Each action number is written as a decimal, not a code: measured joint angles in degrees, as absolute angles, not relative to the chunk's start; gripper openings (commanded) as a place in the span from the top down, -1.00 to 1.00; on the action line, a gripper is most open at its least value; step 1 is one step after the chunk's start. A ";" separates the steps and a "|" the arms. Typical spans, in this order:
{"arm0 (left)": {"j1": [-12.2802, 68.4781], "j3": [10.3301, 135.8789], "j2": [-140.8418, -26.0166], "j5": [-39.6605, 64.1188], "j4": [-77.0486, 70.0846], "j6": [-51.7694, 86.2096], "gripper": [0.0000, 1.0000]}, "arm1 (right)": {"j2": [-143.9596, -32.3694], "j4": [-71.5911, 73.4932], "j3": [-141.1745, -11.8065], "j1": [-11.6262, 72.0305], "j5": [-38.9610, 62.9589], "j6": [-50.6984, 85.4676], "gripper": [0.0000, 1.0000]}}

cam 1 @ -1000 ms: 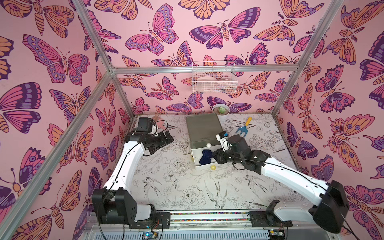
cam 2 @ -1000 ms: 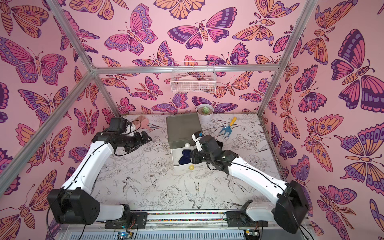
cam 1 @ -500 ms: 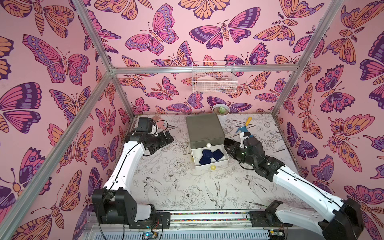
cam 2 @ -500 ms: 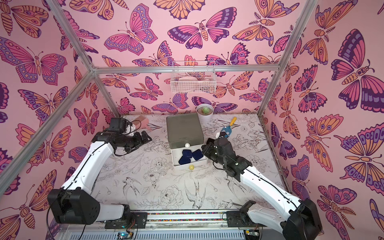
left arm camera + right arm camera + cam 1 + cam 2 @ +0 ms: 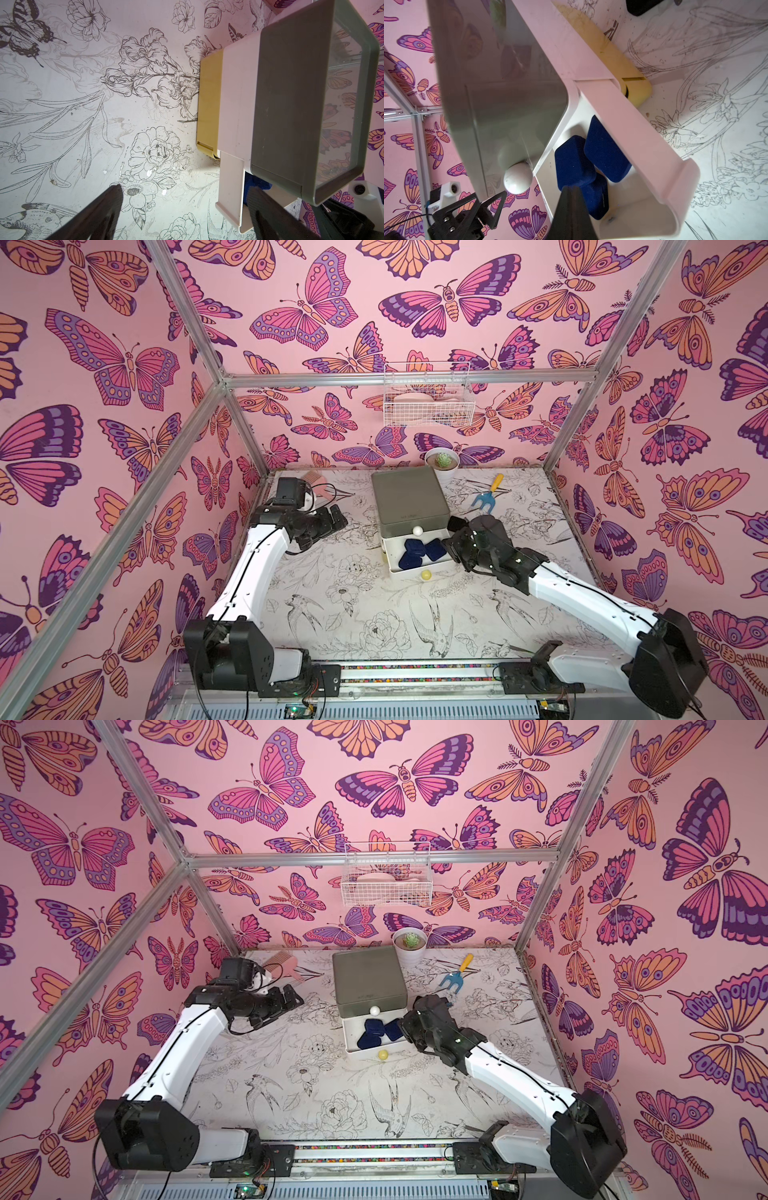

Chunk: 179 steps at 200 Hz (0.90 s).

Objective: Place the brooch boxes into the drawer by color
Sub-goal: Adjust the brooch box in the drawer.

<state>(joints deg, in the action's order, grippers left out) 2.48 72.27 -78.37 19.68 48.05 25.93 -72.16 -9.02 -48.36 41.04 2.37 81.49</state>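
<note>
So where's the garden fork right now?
In both top views the blue-and-yellow garden fork lies on the table, right of the drawer chest and potted succulent.

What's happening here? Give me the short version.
Two robot arms are filling a three-tier drawer chest by color. Its white middle drawer is pulled out, with three navy blue brooch boxes inside. The right gripper, shut and holding nothing, is at that drawer's open side by the boxes. The left gripper hangs open beside the chest, empty.
</note>
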 measured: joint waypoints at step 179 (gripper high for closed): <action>1.45 71.61 -78.24 19.70 48.03 25.91 -1.00 | -80.25 -8.14 -52.03 45.98 2.72 89.95 1.00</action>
